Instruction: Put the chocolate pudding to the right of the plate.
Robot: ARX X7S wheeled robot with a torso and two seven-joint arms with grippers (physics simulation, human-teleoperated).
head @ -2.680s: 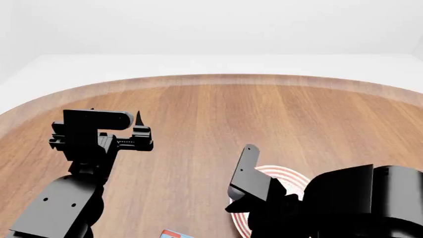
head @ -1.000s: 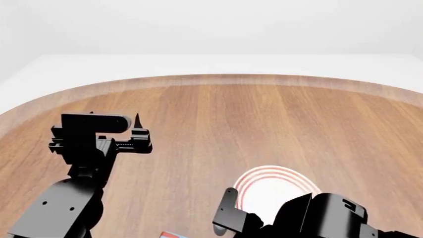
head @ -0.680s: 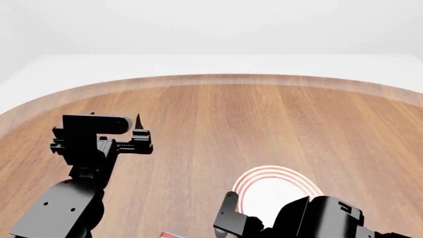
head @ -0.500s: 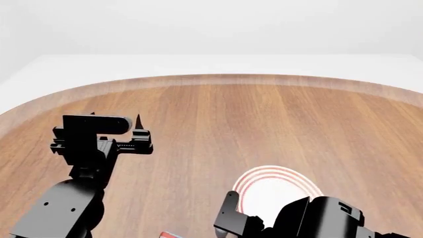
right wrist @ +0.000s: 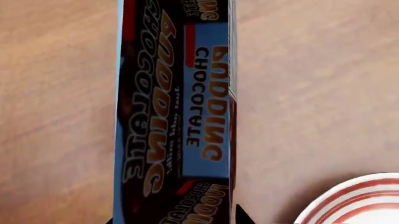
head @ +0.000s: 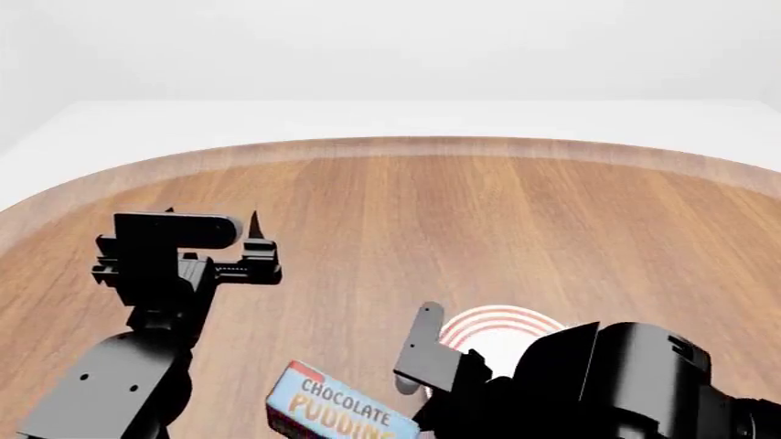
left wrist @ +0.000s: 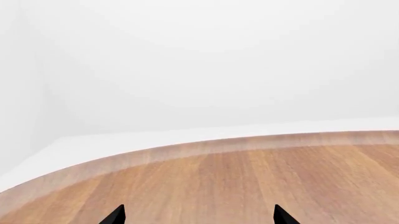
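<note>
Wooden surface [head: 488, 219] carries a red-ringed plate [head: 488, 331]. Right pincer [head: 415, 402] grasps the chocolate pudding [head: 336, 407] left of it; left pincer [head: 251, 240] released.

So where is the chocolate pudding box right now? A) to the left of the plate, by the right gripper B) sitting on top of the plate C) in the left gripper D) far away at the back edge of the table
A: in the head view the chocolate pudding lies left of the plate, beside the right gripper, while the left gripper holds nothing.
</note>
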